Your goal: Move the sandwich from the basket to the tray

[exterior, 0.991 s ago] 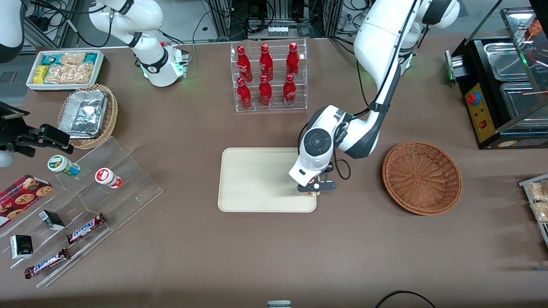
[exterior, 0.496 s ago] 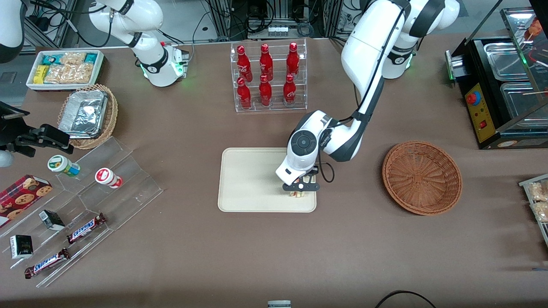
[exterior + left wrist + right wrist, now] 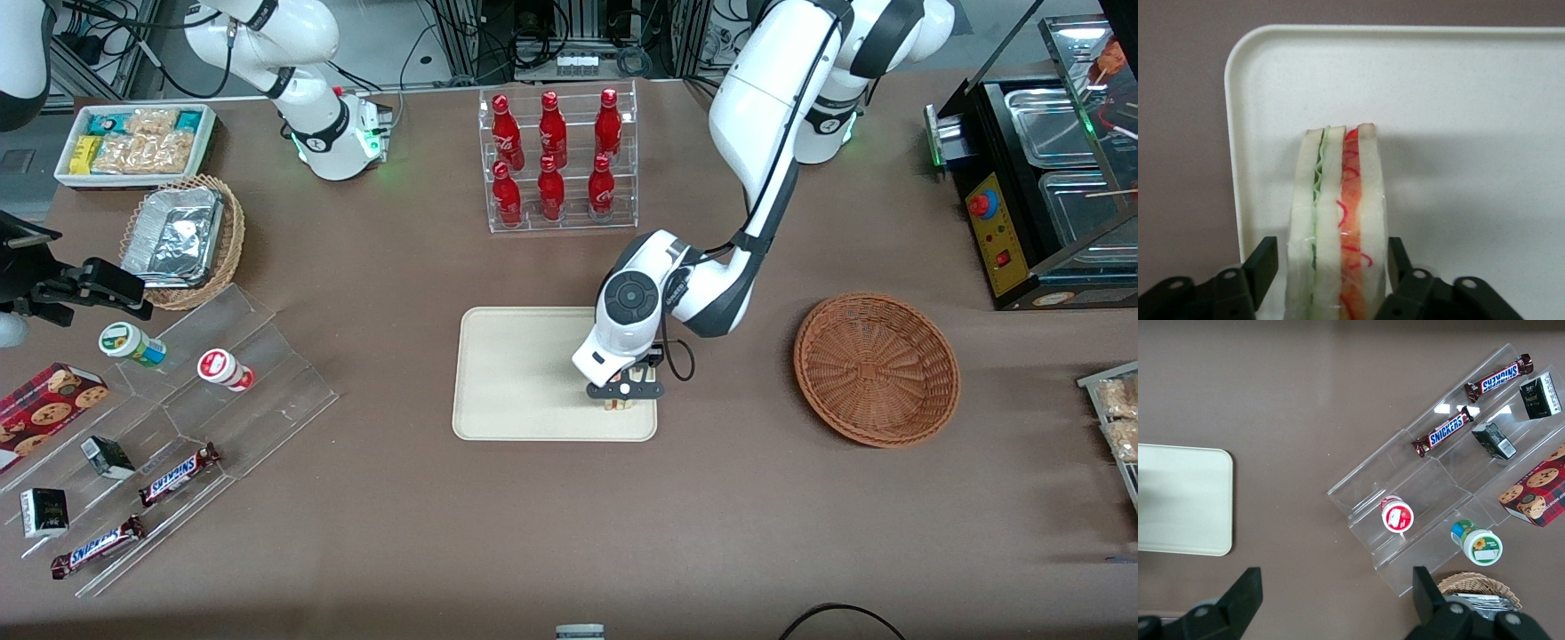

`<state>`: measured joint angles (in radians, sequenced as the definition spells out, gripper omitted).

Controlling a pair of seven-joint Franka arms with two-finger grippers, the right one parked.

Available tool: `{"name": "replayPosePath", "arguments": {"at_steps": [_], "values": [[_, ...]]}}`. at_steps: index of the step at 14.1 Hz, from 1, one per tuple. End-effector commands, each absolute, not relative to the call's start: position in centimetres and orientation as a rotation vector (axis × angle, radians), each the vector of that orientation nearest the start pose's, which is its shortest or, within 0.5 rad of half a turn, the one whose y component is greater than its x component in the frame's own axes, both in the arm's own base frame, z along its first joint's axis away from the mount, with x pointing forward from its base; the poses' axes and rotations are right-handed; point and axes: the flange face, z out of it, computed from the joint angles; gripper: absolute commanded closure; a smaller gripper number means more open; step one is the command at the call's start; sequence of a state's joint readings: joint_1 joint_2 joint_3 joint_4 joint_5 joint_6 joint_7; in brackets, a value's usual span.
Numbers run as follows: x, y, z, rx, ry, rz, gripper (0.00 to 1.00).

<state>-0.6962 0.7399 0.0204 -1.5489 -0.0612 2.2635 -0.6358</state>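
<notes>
- Claw (image 3: 623, 394) down low over the tray (image 3: 516, 373), at the tray corner nearest the front camera on the working arm's side.
- Sandwich (image 3: 1338, 227) standing on edge between the two black fingers (image 3: 1258, 267) in the wrist view, bread faces toward the pads, green layer and red-orange layer showing along the edge.
- One finger seemingly touching the bread; a narrow gap visible between the other finger and the bread, so claw slightly apart around the sandwich rather than pressed on it.
- Lower edge of the sandwich close to or on the tray floor; contact not clear from either view.
- From the front, sandwich (image 3: 618, 404) only a small pale-and-red patch under the claw, just inside the tray rim.
- Basket (image 3: 876, 369) sitting on the brown surface (image 3: 569, 533) toward the working arm's end, well apart from the tray, nothing in it.
- Clear rack of red bottles (image 3: 556, 160) farther from the front camera than the tray.
- Stepped clear display with Snickers bars (image 3: 1441, 433) and small cups (image 3: 1397, 517) toward the parked arm's end of the surface.
</notes>
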Motion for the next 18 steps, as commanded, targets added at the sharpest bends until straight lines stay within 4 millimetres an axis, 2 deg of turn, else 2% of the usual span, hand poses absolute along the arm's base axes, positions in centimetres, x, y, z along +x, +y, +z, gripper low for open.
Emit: {"name": "replayPosePath", "arguments": {"at_steps": [1,2,4,5,9,14,17,18], "values": [[55.6,-43.5,24.5,-3.149,-0.028,0.048,0.0],[55.7,-43.0,26.5,-3.15,-0.048,0.046,0.0],[58.0,-37.9,31.1,-3.115,-0.139,0.108,0.0],[58.6,-36.3,33.2,-3.115,-0.178,0.116,0.0],[60.6,-31.5,38.9,-3.148,-0.291,0.035,0.0],[61.5,-20.8,46.1,-3.133,-0.297,0.127,0.0],[60.9,-12.1,51.1,-3.137,-0.297,0.182,0.0],[60.5,-9.8,52.9,-3.146,-0.32,0.147,0.0]]}}
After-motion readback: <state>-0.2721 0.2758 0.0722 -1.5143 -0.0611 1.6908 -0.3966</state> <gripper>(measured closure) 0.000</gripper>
